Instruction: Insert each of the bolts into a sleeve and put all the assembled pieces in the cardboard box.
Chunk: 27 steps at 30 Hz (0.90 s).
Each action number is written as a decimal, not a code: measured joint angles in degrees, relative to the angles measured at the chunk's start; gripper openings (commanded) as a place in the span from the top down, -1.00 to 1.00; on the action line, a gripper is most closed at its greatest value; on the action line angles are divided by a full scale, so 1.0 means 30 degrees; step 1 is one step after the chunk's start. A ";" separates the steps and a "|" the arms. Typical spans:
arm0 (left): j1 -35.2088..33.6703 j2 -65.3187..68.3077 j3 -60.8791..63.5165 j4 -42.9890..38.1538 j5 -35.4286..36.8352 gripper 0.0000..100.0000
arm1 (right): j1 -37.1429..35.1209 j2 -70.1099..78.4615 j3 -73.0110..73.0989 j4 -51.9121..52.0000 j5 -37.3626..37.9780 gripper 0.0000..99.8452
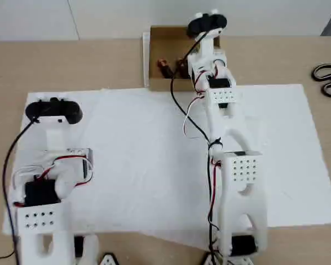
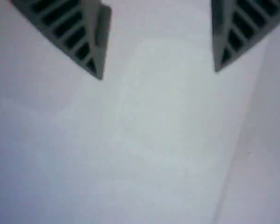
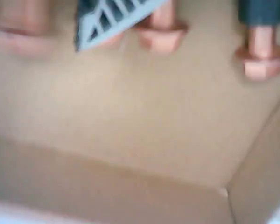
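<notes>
The cardboard box (image 1: pixel 156 40) stands at the table's far edge, beyond the white sheet. My right gripper (image 1: pixel 188 67) is down inside it, close above the box floor (image 3: pixel 130 116). Several copper-coloured bolts lie on that floor: one bolt head (image 3: pixel 161 32) sits right beside the gripper, and another bolt (image 3: pixel 258 56) sticks out of a dark sleeve (image 3: pixel 261 9). A blurred third piece (image 3: pixel 21 25) lies to the side. Dark assembled pieces (image 1: pixel 164 69) also show in the box from above. My left gripper (image 2: pixel 158 72) hangs open over bare white sheet, holding nothing.
A large white sheet (image 1: pixel 154 165) covers most of the table under both arms. Black scissors (image 1: pixel 328 77) lie at the far right on the bare wood. Box walls (image 3: pixel 107 182) rise close around the right gripper.
</notes>
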 measured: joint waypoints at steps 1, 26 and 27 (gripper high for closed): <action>0.0000 0.0000 0.0000 0.0000 0.0000 0.70 | 0.0000 0.0000 -0.0088 -0.0059 0.0000 0.66; 0.0000 -0.1612 -0.8821 0.4454 -0.0029 0.71 | -0.1407 -1.9751 -0.0234 1.8081 0.0000 0.66; 0.0000 -0.2344 -0.8850 0.4484 -0.0029 0.71 | -0.1700 -2.1040 -0.0293 1.9458 0.0000 0.66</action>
